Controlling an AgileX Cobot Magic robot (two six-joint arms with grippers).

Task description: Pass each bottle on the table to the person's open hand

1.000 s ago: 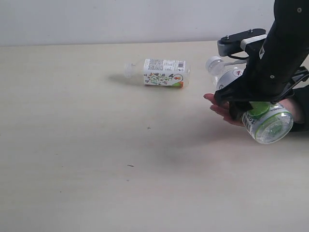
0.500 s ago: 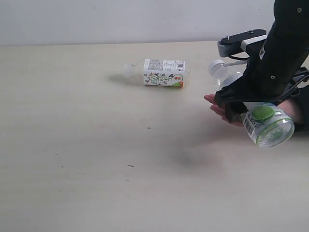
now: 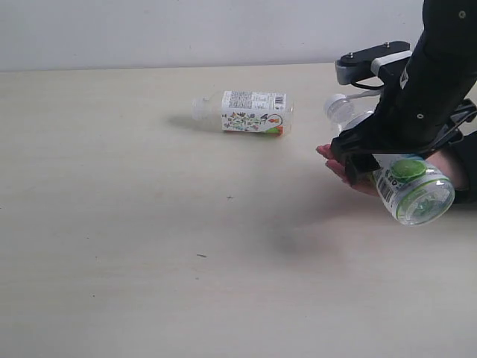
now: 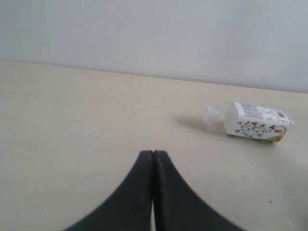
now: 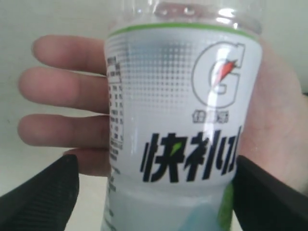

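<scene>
A white-labelled bottle with green marks point(image 5: 178, 115) lies across the person's open hand point(image 5: 62, 115), in the exterior view at the right point(image 3: 414, 190). My right gripper point(image 5: 155, 161) is open around it: one finger point(image 5: 269, 192) touches the bottle's side and the other point(image 5: 43, 192) stands apart from it. The bottle's clear neck point(image 3: 339, 107) shows behind the right arm. A second bottle point(image 3: 250, 112) with a flowered white label lies on its side on the table point(image 3: 149, 224), also in the left wrist view point(image 4: 252, 126). My left gripper point(image 4: 153, 153) is shut and empty. The pink bottle is out of view.
The person's hand point(image 3: 339, 165) rests low over the table at the right, under the black right arm point(image 3: 432, 82). A pale wall point(image 3: 186, 30) runs along the table's far edge.
The bottle over the hand has dipped and come back up slightly, turning a little. The right arm has stayed at about the same height. The lying bottle has not moved.
</scene>
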